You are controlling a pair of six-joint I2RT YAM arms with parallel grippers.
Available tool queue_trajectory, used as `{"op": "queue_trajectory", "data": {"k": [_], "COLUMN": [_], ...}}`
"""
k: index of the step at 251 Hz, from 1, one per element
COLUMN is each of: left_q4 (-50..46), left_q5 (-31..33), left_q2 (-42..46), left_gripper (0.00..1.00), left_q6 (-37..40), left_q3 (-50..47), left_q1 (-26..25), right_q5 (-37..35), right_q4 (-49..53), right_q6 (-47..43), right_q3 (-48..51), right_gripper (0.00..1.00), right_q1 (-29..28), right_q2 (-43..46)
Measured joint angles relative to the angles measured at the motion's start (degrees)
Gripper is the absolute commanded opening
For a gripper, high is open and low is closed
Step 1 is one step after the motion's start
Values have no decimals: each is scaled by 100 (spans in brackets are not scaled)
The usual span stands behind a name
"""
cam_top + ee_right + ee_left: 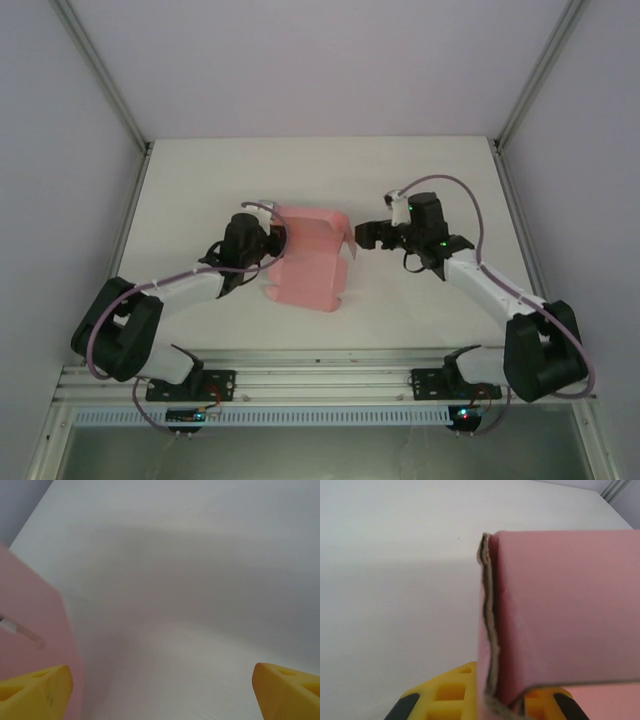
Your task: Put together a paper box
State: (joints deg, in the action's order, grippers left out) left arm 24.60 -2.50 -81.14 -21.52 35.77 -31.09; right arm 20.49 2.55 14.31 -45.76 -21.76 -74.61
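Note:
The pink paper box [308,258] lies half folded at the middle of the white table, its far part raised and a flap standing at its right edge. My left gripper [270,240] is shut on the box's left wall; in the left wrist view the pink card [560,610] runs between the yellow fingers [447,692], its raw folded edge facing the camera. My right gripper [366,235] hovers just right of the box's right flap, open, nothing between its fingers. In the right wrist view the yellow fingertips [35,690] stand far apart, with the pink card [30,615] at the left edge.
The white table [200,190] stretches around the box, bounded by grey side walls with aluminium posts [100,70]. A metal rail [320,375] carries both arm bases at the near edge.

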Motion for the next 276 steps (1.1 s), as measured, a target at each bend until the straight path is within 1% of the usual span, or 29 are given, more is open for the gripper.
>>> {"op": "queue_trajectory", "data": {"k": [48, 70, 94, 117, 140, 161, 191, 202, 209, 249, 276], "left_q4": [-4, -70, -175, -262, -306, -354, -404, -404, -404, -404, -407], "left_q5": [2, 68, 190, 243, 302, 356, 385, 382, 378, 332, 315], "left_q2": [0, -2, -7, -7, -4, 7, 7, 7, 7, 7, 7], "left_gripper": [0, 0, 0, 0, 0, 0, 0, 0, 0, 0, 0], "left_q6": [2, 28, 48, 50, 50, 66, 90, 90, 92, 92, 92], "left_q3": [0, 0, 0, 0, 0, 2, 2, 2, 2, 7, 9], "left_q1": [17, 76, 133, 131, 92, 44, 22, 22, 22, 22, 22], "right_q5": [131, -90, -481, -800, -955, -960, -682, -494, -367, 260, 492], "right_q4": [-286, -422, -551, -549, -374, -42, 378, 463, 507, 662, 634], "right_q6": [-63, -61, -35, 33, 9, -129, -494, -605, -691, -1106, -1250], "right_q3": [-90, -142, -177, -177, -175, -175, -175, -175, -177, -249, -474], "right_gripper": [94, 94, 93, 92, 91, 84, 81, 74, 71, 71, 71], "right_q1": [-525, -691, -883, -922, -852, -748, -557, -494, -472, -503, -616], "right_q2": [-343, -522, -664, -669, -540, -251, 219, 319, 350, 236, -48]}}
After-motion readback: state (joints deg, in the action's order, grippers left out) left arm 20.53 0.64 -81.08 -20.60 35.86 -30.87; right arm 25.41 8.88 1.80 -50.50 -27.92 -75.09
